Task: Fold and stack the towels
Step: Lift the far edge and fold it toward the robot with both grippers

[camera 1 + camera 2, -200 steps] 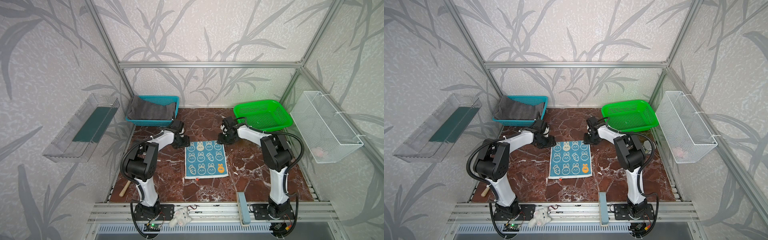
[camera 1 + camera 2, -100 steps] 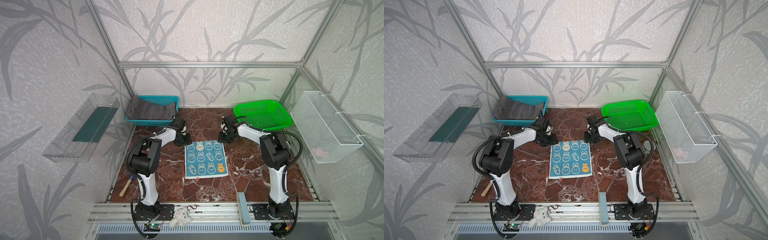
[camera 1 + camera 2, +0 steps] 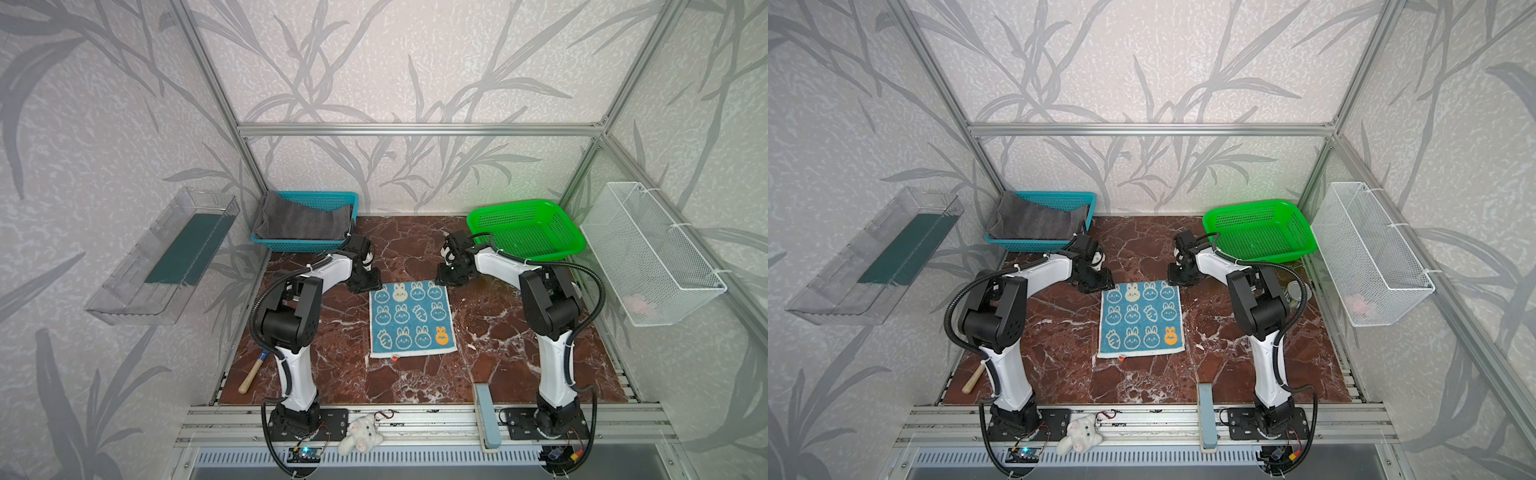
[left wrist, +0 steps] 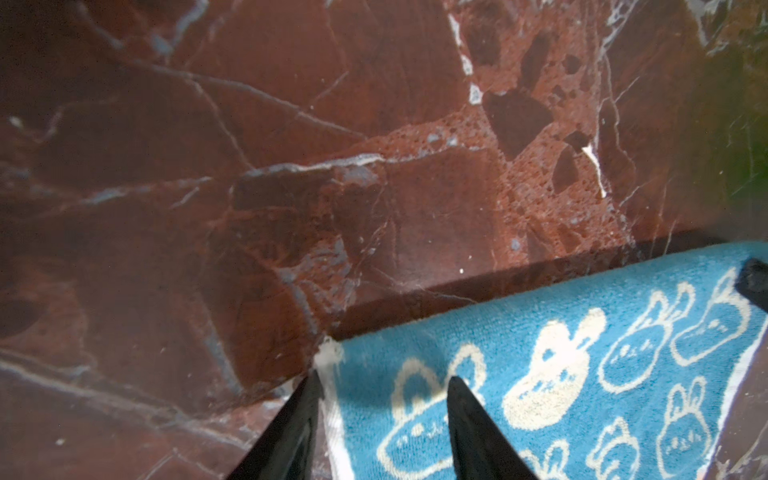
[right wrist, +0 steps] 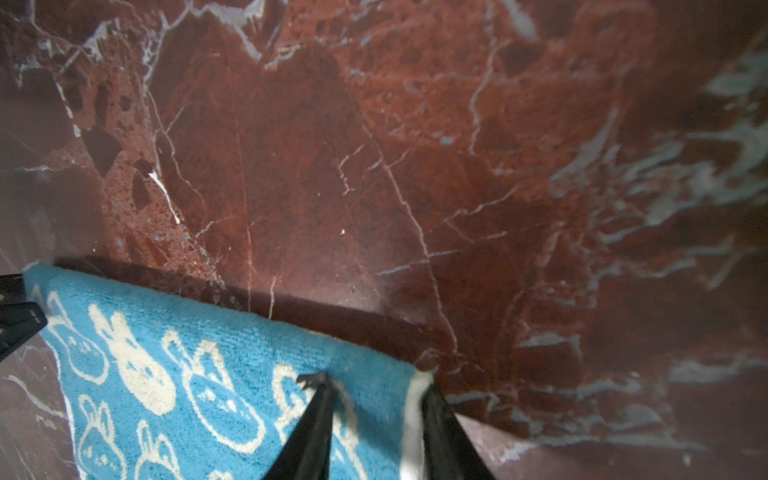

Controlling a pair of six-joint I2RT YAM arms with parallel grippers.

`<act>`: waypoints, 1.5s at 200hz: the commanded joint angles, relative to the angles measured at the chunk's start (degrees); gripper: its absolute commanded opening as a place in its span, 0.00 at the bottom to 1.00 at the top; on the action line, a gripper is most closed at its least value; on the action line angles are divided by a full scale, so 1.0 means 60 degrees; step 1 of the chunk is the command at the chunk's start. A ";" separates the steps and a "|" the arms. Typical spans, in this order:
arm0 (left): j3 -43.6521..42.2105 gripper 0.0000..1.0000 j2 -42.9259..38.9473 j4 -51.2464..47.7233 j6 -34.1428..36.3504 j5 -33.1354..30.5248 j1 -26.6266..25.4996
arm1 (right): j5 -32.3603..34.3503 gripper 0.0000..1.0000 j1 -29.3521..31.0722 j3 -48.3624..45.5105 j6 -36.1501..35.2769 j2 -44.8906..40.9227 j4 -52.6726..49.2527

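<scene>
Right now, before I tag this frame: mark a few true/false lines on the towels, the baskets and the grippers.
1. The bunny towel lies flat and unfolded on the table. True.
2. The grey towel lies in the green basket. False: it is in the blue basket; the green one holds no towel.
3. The left gripper and the right gripper each straddle one far corner of the bunny towel, jaws apart. True.
4. The plush toy sits on the bunny towel. False: it lies on the front rail, off the table.
</scene>
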 commanded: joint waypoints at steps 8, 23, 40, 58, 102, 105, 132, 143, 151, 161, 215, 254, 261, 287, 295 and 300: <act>0.0176 0.43 0.0293 -0.0204 -0.0022 0.0300 0.0029 | -0.0234 0.28 -0.0053 0.0052 0.0012 0.0152 -0.0117; 0.0183 0.38 0.0300 -0.0123 -0.0047 0.0342 0.0022 | -0.0310 0.22 -0.0073 0.0093 0.0012 0.0190 -0.0117; 0.0269 0.32 0.0350 -0.0042 -0.0063 0.0333 0.0029 | -0.0323 0.17 -0.0089 0.0165 -0.0017 0.0224 -0.0121; 0.0456 0.19 0.0427 -0.0055 -0.0063 0.0428 0.0026 | -0.0306 0.10 -0.0101 0.0270 -0.0114 0.0222 -0.0206; 0.0932 0.00 0.0393 -0.0278 0.0037 0.0630 0.0029 | -0.0290 0.00 -0.0183 0.0372 -0.0786 -0.0040 -0.0210; 0.0968 0.00 0.0364 -0.0289 0.0056 0.0638 0.0024 | -0.0316 0.00 -0.0191 0.0375 -0.0871 -0.0075 -0.0197; 0.0991 0.00 -0.0028 -0.0336 0.0271 0.0747 0.0021 | -0.0457 0.00 -0.0189 0.0281 -0.1691 -0.0451 -0.0102; 0.0967 0.00 -0.0232 -0.0410 0.0328 0.0795 0.0026 | -0.0539 0.00 -0.0182 0.0113 -0.2067 -0.0716 -0.0029; 0.0932 0.00 -0.0379 -0.0456 0.0442 0.0889 0.0027 | -0.0592 0.00 -0.0182 -0.0080 -0.2318 -0.0943 0.0084; 0.0820 0.00 -0.0578 -0.0467 0.0534 0.1049 0.0029 | -0.0813 0.00 -0.0182 -0.0374 -0.2672 -0.1235 0.0258; -0.0585 0.00 -0.2093 -0.0029 0.1138 0.1387 0.0029 | -0.2018 0.00 -0.0182 -0.2469 -0.3486 -0.3048 0.1498; -0.1631 0.00 -0.3055 0.0246 0.1567 0.1575 0.0015 | -0.2486 0.00 -0.0056 -0.3763 -0.3972 -0.4209 0.1870; -0.1816 0.00 -0.3206 0.0266 0.1625 0.1610 0.0014 | -0.2560 0.00 0.0005 -0.3942 -0.4077 -0.4362 0.1849; -0.2560 0.00 -0.3832 0.0498 0.1784 0.1872 0.0015 | -0.2458 0.00 0.0241 -0.4621 -0.4423 -0.4977 0.1728; -0.2797 0.00 -0.4054 0.0605 0.1781 0.1919 0.0007 | -0.2421 0.00 0.0307 -0.4829 -0.4500 -0.5169 0.1737; -0.2956 0.00 -0.4206 0.0697 0.1785 0.1928 0.0001 | -0.2405 0.00 0.0350 -0.4955 -0.4522 -0.5297 0.1746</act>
